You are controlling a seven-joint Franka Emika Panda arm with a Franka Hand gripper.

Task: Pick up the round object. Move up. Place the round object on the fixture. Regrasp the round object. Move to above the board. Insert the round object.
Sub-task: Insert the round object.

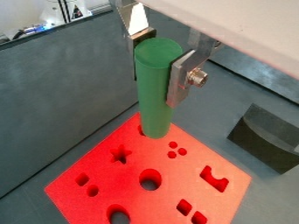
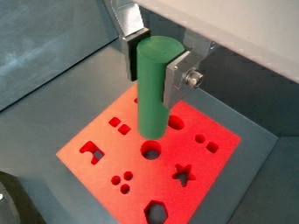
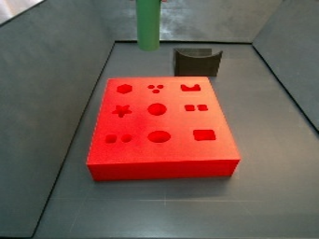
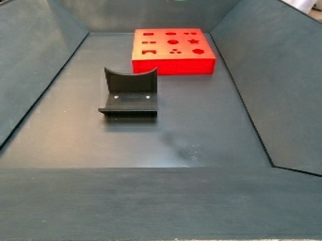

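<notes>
Clamped near its top between the silver fingers [image 1: 181,77] of the gripper [image 1: 160,59]: the round object [image 1: 156,87], a green peg held upright, long axis vertical, lower end hanging free and apart from the board [image 1: 87,166] below. Same grip in both wrist views, pads pressed to the peg's sides. Seen in a side view, only the peg's lower length [image 3: 148,23] in frame, gripper itself cut off at the picture's edge; hanging high above the board, about over its middle. Below the tip in a wrist view, two round holes close by: one [image 1: 152,181] toward the board's centre and a second partly hidden behind the peg. Likely call for the coming move: a short sideways shift to bring the vertical axis over a circular hole, then straight down; only one arm, so no choice of hand. Counts: one peg, one board, one fixture [image 3: 196,62], the latter standing empty on the floor beside the board, well apart from the peg. In the remaining side view, fixture [image 4: 128,94] near, board [image 4: 175,52] far, peg out of frame.
</notes>
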